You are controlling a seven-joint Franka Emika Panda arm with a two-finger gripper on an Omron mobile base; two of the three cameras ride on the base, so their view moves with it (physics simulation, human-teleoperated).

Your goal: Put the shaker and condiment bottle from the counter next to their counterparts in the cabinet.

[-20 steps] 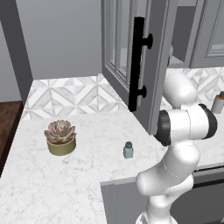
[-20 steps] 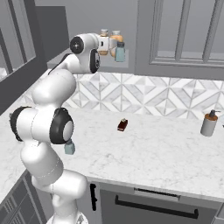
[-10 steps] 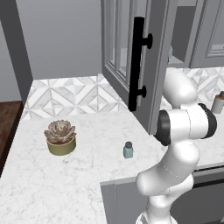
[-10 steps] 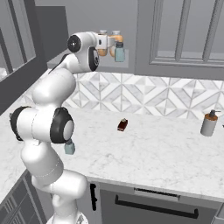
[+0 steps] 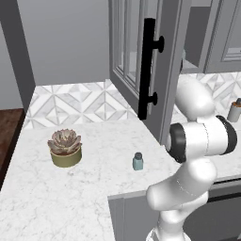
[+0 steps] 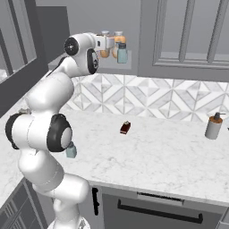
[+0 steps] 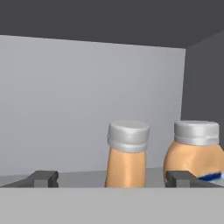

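My gripper [image 7: 113, 179] is open inside the grey cabinet [image 6: 134, 67], at shelf height. The orange condiment bottle [image 7: 127, 158] with its pale cap stands upright on the shelf between my fingertips [image 7: 42, 178], touching neither. A second, rounder orange bottle [image 7: 195, 153] stands just to its right. In the right base view my gripper [image 6: 107, 43] reaches the orange bottles [image 6: 118, 41], with a teal shaker [image 6: 122, 53] on the shelf beside them. Another tiny teal-grey shaker [image 5: 137, 161] with a dark cap stands on the marble counter [image 5: 94, 188], close to the arm's base [image 6: 70, 151].
The open glass cabinet door with its black bar handle [image 5: 149, 68] hangs over the counter left of the arm. A potted succulent [image 5: 64, 147] sits at the left. A small dark brown block [image 6: 125, 128] and a grey-brown dispenser bottle [image 6: 213, 126] stand on the counter [image 6: 156, 156] further right.
The gripper has gone from shut to open and let go of the orange condiment bottle, which now stands on the shelf. The arm has hardly moved.
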